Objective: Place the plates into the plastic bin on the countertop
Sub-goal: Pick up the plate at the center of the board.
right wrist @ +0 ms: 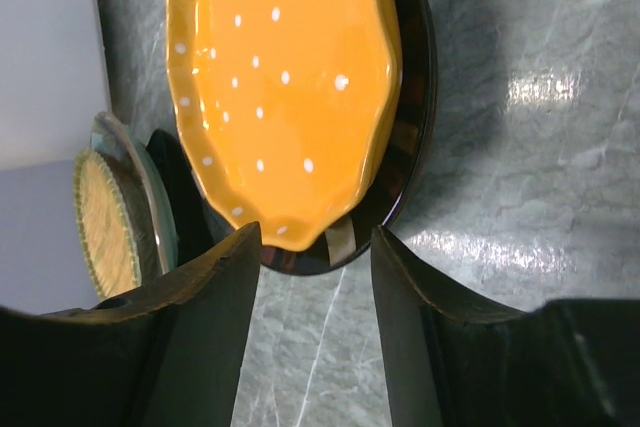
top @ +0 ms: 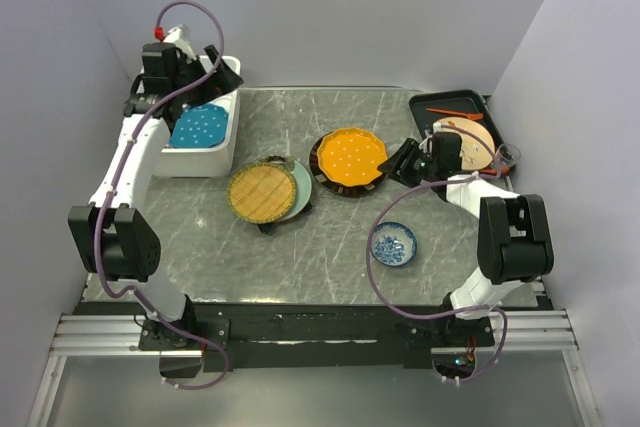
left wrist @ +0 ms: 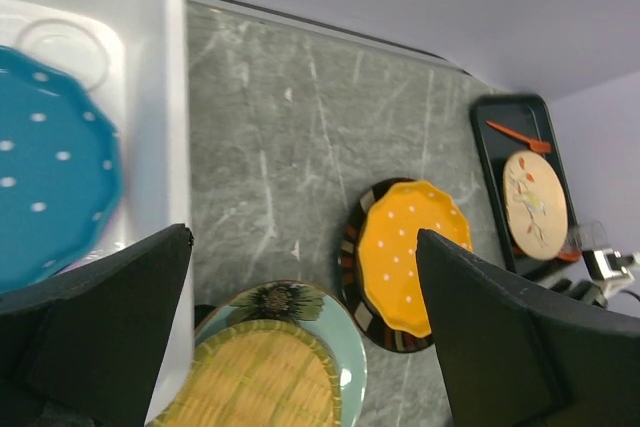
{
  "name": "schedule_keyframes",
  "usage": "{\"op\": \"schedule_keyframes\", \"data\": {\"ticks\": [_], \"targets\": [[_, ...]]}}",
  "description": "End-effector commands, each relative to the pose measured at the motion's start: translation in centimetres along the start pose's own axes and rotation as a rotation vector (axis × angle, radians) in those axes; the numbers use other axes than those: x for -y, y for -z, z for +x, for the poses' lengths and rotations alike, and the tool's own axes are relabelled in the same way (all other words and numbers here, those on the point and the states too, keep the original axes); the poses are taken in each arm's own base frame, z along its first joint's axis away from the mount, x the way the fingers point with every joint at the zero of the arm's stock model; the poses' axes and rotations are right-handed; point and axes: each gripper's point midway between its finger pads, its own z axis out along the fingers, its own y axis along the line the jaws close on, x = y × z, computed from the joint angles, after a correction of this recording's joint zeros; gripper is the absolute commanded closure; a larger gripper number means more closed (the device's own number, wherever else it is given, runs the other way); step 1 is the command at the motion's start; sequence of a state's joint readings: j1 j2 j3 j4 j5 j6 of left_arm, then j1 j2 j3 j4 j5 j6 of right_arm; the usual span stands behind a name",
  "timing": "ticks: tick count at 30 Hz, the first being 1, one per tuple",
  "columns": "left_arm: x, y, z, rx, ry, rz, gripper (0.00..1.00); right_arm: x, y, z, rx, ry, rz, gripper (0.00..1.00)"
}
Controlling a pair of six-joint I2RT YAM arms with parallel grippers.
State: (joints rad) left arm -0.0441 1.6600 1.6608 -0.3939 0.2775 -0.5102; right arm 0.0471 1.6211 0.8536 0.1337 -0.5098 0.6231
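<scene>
Orange dotted plate (top: pixel 348 155) lies twelve o'clock of centre on the countertop (top: pixel 330 247); right gripper (right wrist: pixel 315 237) straddles its three o'clock rim, jaws half spread (not pinching yet). Next: clamp, carry to the plastic bin (top: pixel 200 161) at ten o'clock; left gripper (left wrist: pixel 300 237) gapes there

— Glossy glaze on the orange dotted plate (right wrist: pixel 280 87)?
— Yes, wet-looking shine. Same polish on the marble-look countertop (right wrist: pixel 540 167), with glare.
— And the yellow plate (top: pixel 262 192)?
— Woven-looking, matt. Smooth white plastic for the bin (left wrist: pixel 160 97).
</scene>
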Motion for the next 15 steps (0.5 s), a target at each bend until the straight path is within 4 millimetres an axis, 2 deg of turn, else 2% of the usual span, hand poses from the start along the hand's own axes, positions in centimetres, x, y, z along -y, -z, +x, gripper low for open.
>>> {"op": "schedule_keyframes", "data": {"ticks": [1,6,15], "targets": [[4.3,0.5,-0.3,0.028,-0.051,0.128,0.01,-0.8,-0.6,-2.3,0.067,0.014,0.029,0.48],[7.0,-0.1,1.5,-0.004,-0.076,0.213,0.01,-0.3,-1.1,-2.8,0.088,0.012,0.059,0.52],[8.3,-1.1,3.7,-0.056,-0.093,0.266,0.01,0.9,-2.3,-2.7,0.082,0.001,0.103,0.53]]}}
